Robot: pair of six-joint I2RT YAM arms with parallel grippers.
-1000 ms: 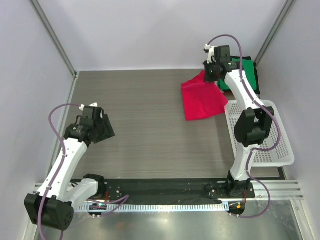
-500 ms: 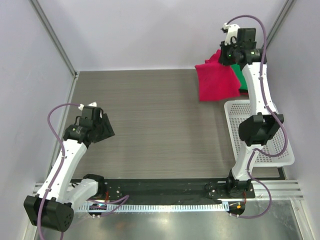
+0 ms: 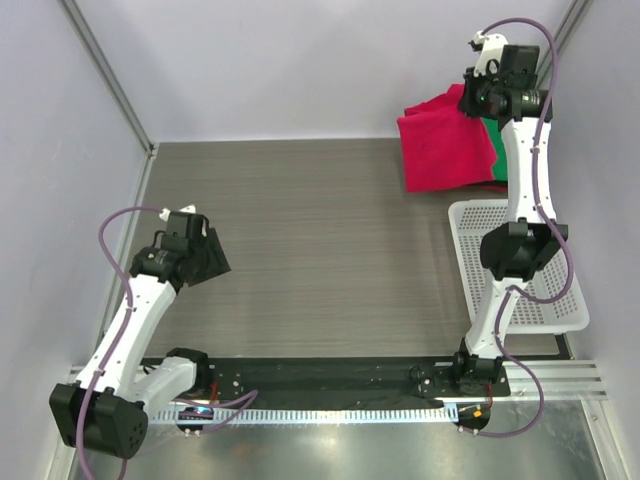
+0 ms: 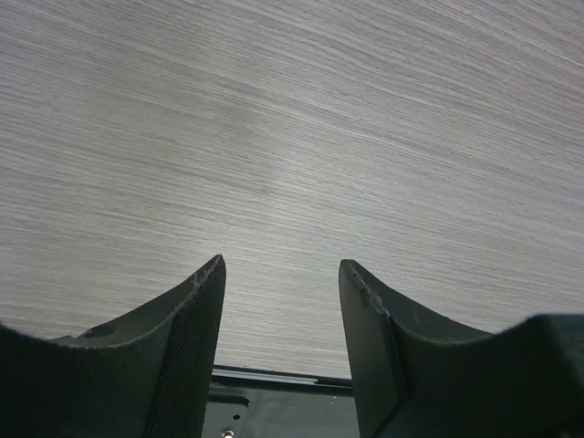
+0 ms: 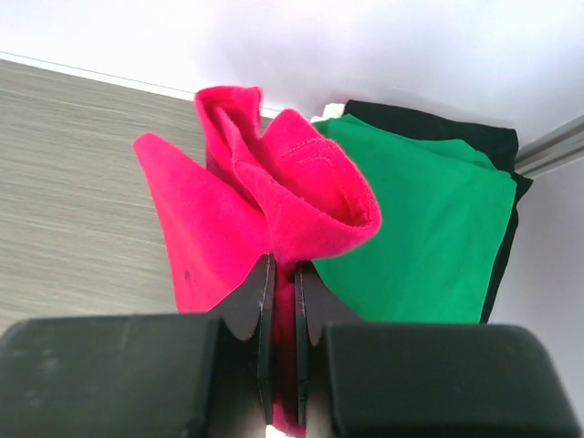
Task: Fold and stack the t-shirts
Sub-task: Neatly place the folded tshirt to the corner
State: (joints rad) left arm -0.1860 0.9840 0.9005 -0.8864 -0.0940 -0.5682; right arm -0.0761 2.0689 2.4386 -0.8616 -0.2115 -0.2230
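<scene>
At the far right corner of the worktop, your right fingers are pressed together on a bunched fold of the red-pink t-shirt. The shirt hangs from them, raised beside the folded stack; you cannot tell whether its lower edge touches the worktop. In the right wrist view, the folded green t-shirt lies on a black t-shirt by the back wall. The white mesh basket sits nearer you than that stack. Your left fingers are spread apart, holding nothing, over the worktop on the left, well apart from the shirts.
</scene>
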